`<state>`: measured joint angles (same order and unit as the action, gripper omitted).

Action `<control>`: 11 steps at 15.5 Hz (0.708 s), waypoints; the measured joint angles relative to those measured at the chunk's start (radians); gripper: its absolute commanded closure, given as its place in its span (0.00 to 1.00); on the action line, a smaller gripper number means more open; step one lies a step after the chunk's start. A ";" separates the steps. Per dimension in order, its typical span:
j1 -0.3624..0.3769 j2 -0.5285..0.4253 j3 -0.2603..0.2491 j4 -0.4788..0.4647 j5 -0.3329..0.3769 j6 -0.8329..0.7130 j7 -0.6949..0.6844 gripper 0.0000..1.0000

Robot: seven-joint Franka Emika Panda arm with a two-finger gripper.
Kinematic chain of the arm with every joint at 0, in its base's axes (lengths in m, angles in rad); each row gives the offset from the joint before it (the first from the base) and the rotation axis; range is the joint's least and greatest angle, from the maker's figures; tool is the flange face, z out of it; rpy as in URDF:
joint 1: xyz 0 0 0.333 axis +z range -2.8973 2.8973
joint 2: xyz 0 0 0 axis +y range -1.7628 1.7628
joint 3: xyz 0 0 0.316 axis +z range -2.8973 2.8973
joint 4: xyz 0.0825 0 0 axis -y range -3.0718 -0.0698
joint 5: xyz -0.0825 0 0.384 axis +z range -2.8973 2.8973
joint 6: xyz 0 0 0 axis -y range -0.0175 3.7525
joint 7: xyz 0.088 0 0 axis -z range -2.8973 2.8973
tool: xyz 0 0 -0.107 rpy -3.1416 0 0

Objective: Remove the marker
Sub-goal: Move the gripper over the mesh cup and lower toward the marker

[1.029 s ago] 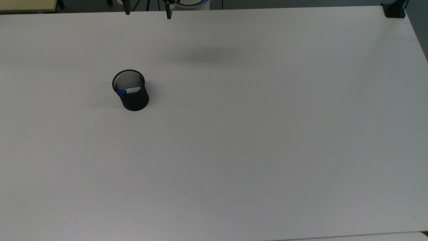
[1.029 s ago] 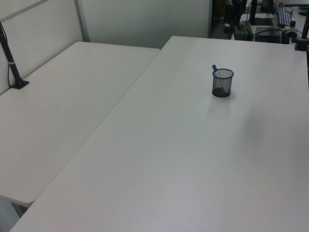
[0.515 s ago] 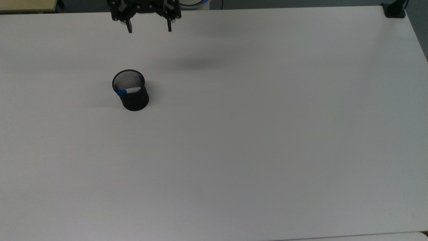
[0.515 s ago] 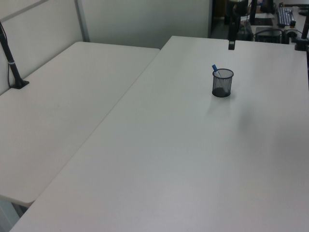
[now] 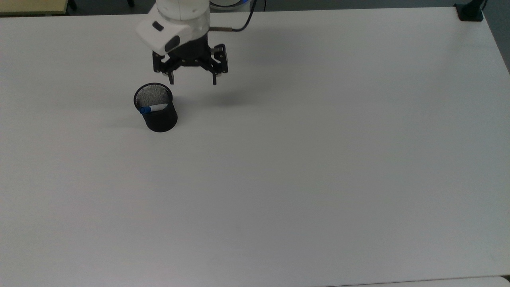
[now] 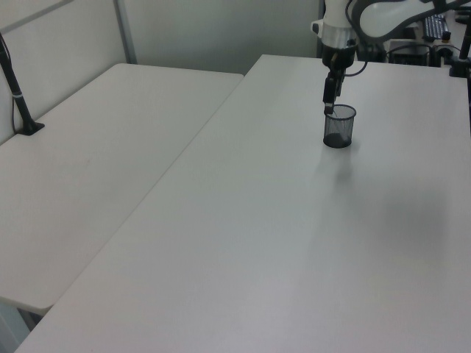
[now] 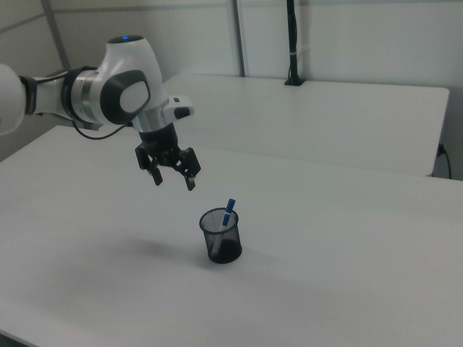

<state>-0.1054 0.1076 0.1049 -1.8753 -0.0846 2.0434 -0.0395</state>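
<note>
A black mesh cup (image 5: 155, 107) stands upright on the white table (image 5: 318, 159), toward the top view's left and well away from every edge. The marker (image 5: 152, 108) sits inside the cup, leaning at a slant: its blue cap rests against the cup's rim on the top view's left, while the white barrel runs down into the cup toward the top view's right. In the right view the marker (image 7: 228, 212) pokes its blue cap up above the rim of the cup (image 7: 221, 236), tilted toward the right view's right. In the left view the cup (image 6: 339, 126) stands on the far part of the table (image 6: 257, 243), and the marker cannot be made out clearly there because the arm hangs in front of it. Just to the top view's right of the cup and a little farther back, the gripper (image 5: 193, 83) hangs in the air above the table, pointing down, with its two fingers spread wide apart and nothing between them. The right view shows the gripper (image 7: 173, 181) raised above and to the right view's left of the cup, apart from both cup and marker. A second white table (image 6: 88, 162) adjoins the first on the left view's left.
</note>
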 measured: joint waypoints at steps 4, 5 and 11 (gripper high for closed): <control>0.007 0.043 0.000 0.000 0.000 0.055 0.013 0.00; 0.007 0.046 0.000 0.000 0.000 0.058 0.013 0.00; -0.020 0.044 -0.006 0.004 -0.002 0.089 0.029 0.08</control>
<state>-0.1256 0.1520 0.0988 -1.8712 -0.0862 2.1329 -0.0104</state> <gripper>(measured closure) 0.035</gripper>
